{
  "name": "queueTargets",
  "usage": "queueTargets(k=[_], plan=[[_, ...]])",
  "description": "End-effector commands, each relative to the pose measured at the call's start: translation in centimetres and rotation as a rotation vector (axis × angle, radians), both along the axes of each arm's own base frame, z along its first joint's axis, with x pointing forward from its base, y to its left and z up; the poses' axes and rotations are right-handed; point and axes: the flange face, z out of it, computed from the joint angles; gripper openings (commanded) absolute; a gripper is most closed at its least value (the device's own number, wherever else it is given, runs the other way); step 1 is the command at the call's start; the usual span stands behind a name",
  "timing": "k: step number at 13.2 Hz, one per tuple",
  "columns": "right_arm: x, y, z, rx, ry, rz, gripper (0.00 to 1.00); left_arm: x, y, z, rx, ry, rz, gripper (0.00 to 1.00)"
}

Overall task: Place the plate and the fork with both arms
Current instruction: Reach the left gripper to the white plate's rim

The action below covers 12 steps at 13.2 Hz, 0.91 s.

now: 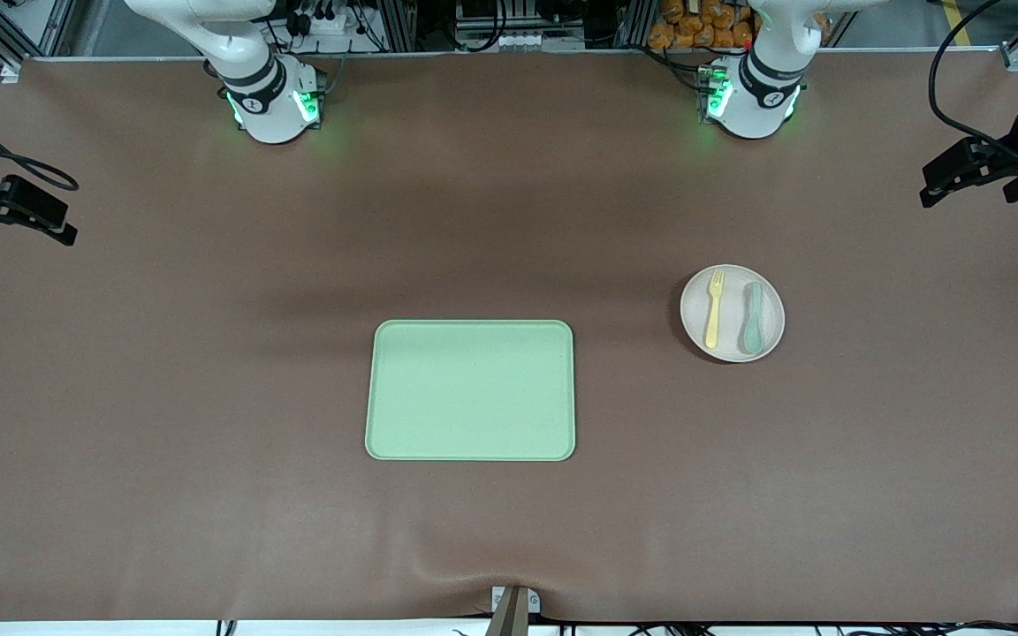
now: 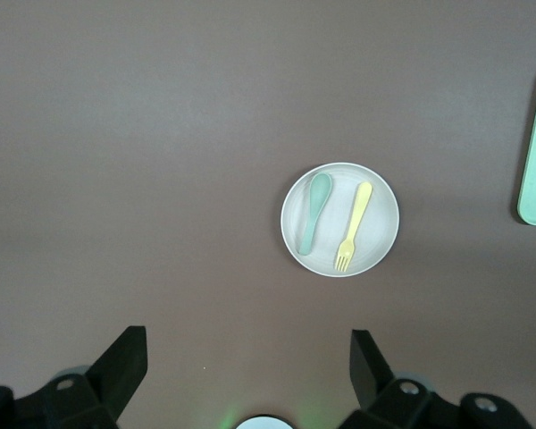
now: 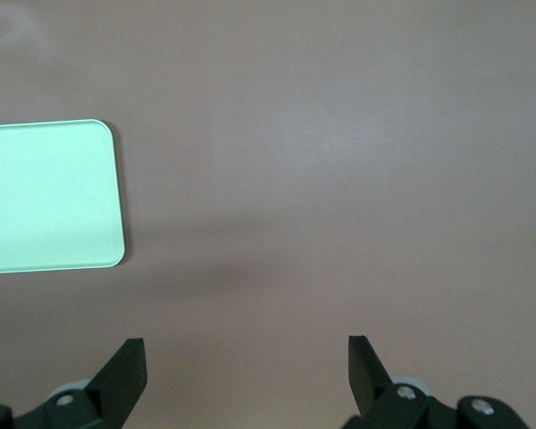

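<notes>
We see the plate [image 1: 732, 314] on the worktop [image 1: 164, 371], toward the left arm's end from the tray [image 1: 471, 390], carrying the fork [image 1: 714, 308] beside a spoon [image 1: 753, 317]. Both the left end effector [image 2: 246, 362] and the right end effector [image 3: 246, 362] hang released and empty above bare worktop, probably waiting to begin.

Soft, even overhead light; faint shadows; wrist views slightly hazy.

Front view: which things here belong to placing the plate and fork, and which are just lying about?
Part of the job:
- plate, toward the left arm's end of the table
- fork, lying on the plate
- left gripper, open, high over the table
- right gripper, open, high over the table

Just there:
- spoon, on the plate beside the fork
- tray, bare, mid-table
</notes>
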Motion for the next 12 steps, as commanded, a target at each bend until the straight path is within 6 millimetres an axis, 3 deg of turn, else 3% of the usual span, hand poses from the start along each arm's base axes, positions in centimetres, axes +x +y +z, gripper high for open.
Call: queueTargets(k=[1,6,10,12], plan=[[0.0,-0.1,0.4,0.01,-0.005,-0.015,1.0,1.5,0.8,-2.0,-0.008,0.044,-0.003,1.0],[0.0,-0.1,0.4,0.01,-0.005,-0.016,1.0,2.5,0.8,-9.3,-0.017,0.065,-0.004,1.0],[0.0,-0.1,0.4,0.01,-0.005,-0.015,1.0,2.0,0.6,-18.2,-0.047,0.031,0.005,1.0],[0.0,-0.1,0.4,0.01,-0.005,-0.016,1.0,1.3,1.7,-22.3,-0.048,0.028,0.027,1.0]])
